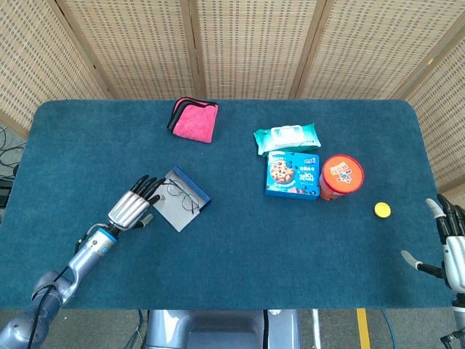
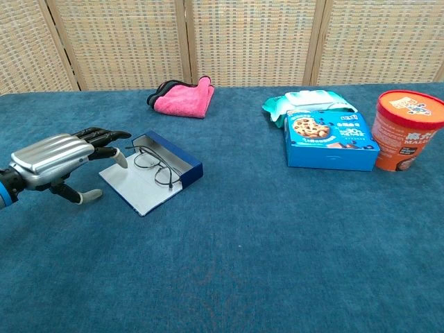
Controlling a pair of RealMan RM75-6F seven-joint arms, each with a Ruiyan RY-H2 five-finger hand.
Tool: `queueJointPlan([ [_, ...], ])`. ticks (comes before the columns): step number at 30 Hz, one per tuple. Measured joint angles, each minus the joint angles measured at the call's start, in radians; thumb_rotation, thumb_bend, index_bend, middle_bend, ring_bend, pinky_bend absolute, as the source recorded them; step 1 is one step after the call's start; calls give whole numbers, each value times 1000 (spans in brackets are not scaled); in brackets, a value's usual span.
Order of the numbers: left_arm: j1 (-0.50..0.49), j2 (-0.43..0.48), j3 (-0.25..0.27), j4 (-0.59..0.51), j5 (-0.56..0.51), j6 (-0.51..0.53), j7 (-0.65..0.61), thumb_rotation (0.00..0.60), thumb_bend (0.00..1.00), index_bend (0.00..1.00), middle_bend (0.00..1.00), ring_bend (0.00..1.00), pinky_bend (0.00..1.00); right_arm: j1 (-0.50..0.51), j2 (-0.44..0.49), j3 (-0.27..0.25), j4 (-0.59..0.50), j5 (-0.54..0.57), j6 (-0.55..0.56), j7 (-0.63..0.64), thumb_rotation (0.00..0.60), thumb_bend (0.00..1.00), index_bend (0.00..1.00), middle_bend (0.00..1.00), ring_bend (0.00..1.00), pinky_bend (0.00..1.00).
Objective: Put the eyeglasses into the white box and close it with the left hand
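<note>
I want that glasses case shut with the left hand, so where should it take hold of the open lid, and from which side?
Probably the lid's free edge, the long side nearest the left hand. The lid lies flat on the table, hinged along the blue tray where the eyeglasses rest. Coming from the robot's left, fingers can slip under that edge and fold it over toward the blue wall.

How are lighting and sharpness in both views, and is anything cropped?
Head view: even, soft light, sharp; the right hand is cut by the frame edge. Chest view: sharp, mild sheen on the left hand; the orange tub is clipped at right.
</note>
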Motion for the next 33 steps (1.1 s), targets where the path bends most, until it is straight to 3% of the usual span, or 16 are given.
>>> queueJointPlan([
  [24, -35, -38, -2, 34, -2, -49, 27, 600, 372, 295, 0, 0, 0, 0, 3, 0, -2, 5, -4, 6, 600, 0, 0, 0, 0, 0],
  [33, -43, -48, -1, 40, 0, -49, 44, 600, 467, 335, 0, 0, 0, 0, 6, 2, -2, 7, -6, 17, 600, 0, 0, 0, 0, 0],
])
